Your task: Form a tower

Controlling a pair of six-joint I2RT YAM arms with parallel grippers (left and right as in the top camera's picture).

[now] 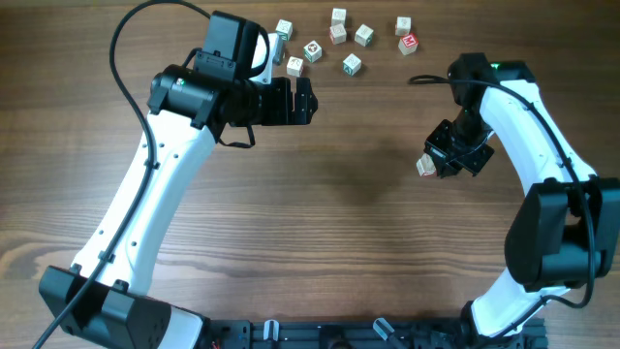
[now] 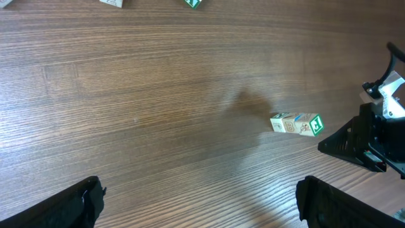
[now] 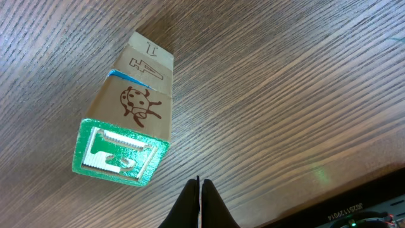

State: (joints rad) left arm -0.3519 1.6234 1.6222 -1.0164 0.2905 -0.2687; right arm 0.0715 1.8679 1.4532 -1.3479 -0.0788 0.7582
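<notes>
Right gripper [image 3: 199, 190], clenched and empty, hangs beside the three-cube tower [image 3: 126, 126]; it should withdraw without brushing it. Left gripper [image 1: 312, 101] stands released.

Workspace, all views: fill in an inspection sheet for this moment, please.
Surface: wooden table, brown grain.
Job's things: tower of three cubes, green-marked one on top, standing ungripped beside the right hand.
Clutter: several loose cubes at the far edge.
Hands: left hand open, empty, near the loose cubes; right hand shut, empty.
Cables: black cable looping off the left arm; another by the right arm.
Surroundings: black rail at the near edge; nothing else seen.
</notes>
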